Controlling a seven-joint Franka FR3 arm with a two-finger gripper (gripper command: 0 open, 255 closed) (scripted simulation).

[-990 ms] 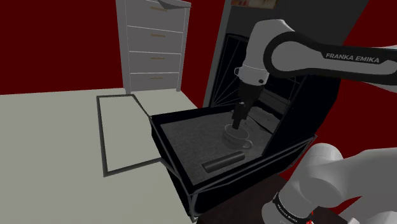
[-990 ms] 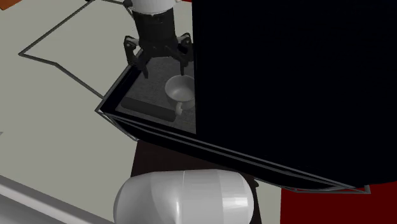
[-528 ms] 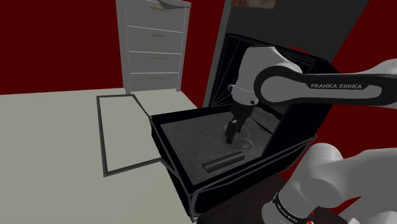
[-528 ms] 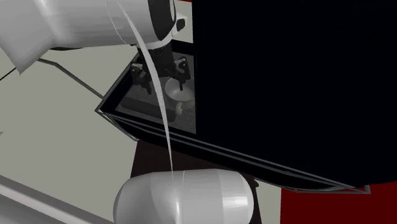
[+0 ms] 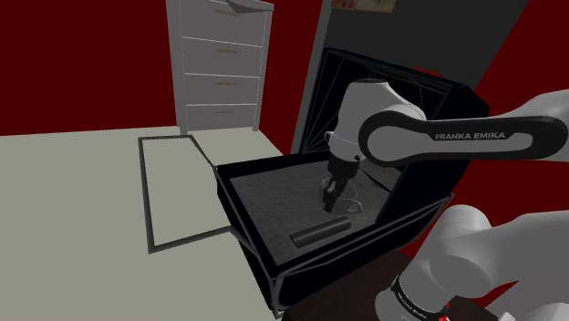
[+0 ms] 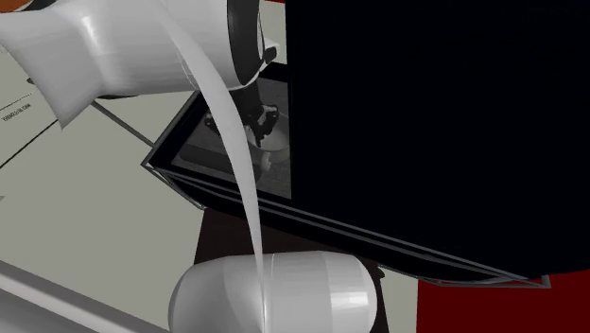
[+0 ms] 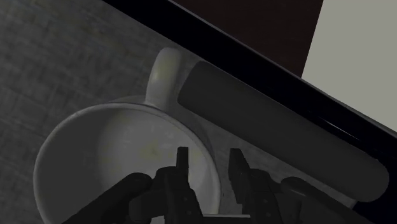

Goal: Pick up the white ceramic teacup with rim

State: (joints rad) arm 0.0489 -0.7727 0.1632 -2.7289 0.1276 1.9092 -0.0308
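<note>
The black gripper [image 7: 210,167] has its two fingers drawn close together over the wall of the teacup [image 7: 121,159], one finger inside the bowl and one outside. They do not yet clasp the wall, and a gap still shows between them. The teacup is smooth, glossy and off-white, with a round thick rim and a looped handle [image 7: 159,73] on the side away from the fingers. It stands upright on the rough, speckled grey lining [image 7: 57,57] of an open black case [image 5: 239,202].

Just beside the handle lies a matt dark cylinder [image 7: 280,127] with rounded ends, set along the case's shiny black edge. Past that edge the pale floor [image 7: 356,57] shows.

In the shoulder view the gripper [image 5: 334,193] points down into the case and hides most of the teacup [image 5: 353,203], of which a faint outline remains. The cylinder [image 5: 319,233] lies nearer the camera. In the second exterior view the white arm [image 6: 142,47] crosses in front, so only a sliver of the teacup [image 6: 275,150] shows beside the case's broad black side.

Behind the case its lid [image 5: 383,77] stands raised. Farther back are a grey chest of drawers [image 5: 222,68], cut off at the top, and a flat dark red wall [image 5: 82,64].
</note>
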